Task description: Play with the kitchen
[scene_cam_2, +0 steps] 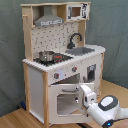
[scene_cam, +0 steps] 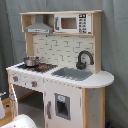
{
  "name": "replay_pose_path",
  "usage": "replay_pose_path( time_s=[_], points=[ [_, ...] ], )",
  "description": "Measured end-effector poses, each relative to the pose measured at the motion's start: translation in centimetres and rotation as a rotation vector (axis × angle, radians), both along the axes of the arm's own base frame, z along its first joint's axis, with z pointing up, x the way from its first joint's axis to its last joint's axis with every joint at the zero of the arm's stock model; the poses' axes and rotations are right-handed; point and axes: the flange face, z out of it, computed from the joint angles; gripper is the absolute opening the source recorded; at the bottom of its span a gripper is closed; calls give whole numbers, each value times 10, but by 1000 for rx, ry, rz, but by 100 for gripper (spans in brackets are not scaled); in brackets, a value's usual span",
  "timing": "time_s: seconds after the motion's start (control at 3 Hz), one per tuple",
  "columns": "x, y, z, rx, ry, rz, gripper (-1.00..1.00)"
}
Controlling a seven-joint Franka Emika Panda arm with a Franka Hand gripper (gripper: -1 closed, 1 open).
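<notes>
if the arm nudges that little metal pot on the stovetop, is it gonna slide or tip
The pot looks small, shiny and smooth-bottomed, so it would probably slide across the flat black stovetop rather than grip. It sits low and wide, so tipping seems unlikely unless pushed by its handle or rim. It appears light and may skid toward the edge of the kitchen.
</notes>
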Motion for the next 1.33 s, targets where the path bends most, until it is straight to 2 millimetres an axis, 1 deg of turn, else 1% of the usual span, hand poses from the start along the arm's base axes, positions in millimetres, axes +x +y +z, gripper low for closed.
replay_pose_path(
  time_s=[0.33, 0.67, 1.33],
  points=[
    [-14, 24, 15, -68, -21, 17, 100],
    [-21, 38, 39, -136, -24, 12, 100],
    [-33, 47, 78, -258, -14, -24, 100]
  ],
)
